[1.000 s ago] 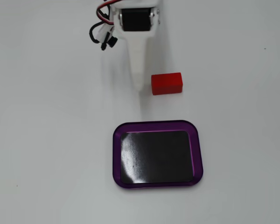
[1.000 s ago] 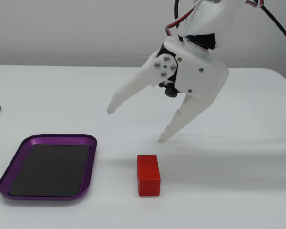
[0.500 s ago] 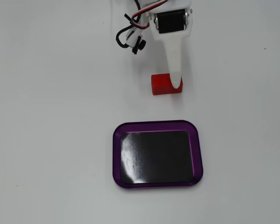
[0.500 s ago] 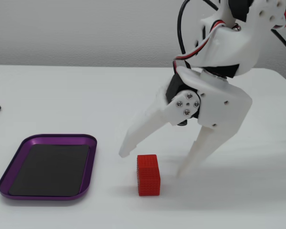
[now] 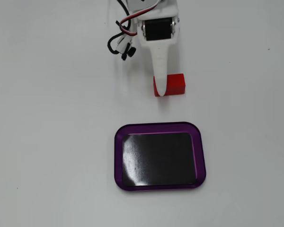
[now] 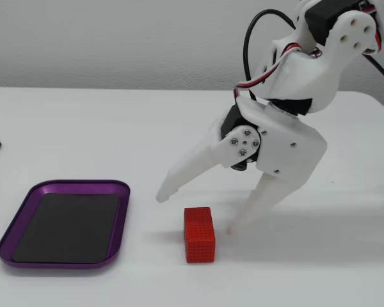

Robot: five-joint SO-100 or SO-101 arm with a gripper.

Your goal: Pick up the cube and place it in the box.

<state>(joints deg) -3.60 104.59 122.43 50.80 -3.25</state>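
While the cube (image 6: 199, 234) lies flat on the white table (image 6: 83, 134), the claw (image 6: 195, 210) hangs over it spread wide, one finger (image 6: 185, 176) raised above it and the other's tip down just beside its right end. The box (image 6: 65, 222) sits well apart, left in this side-on fixed view.

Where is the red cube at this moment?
The cube lies on the white table, right of the purple box in this fixed view, under the open gripper, whose jaws straddle it without touching.
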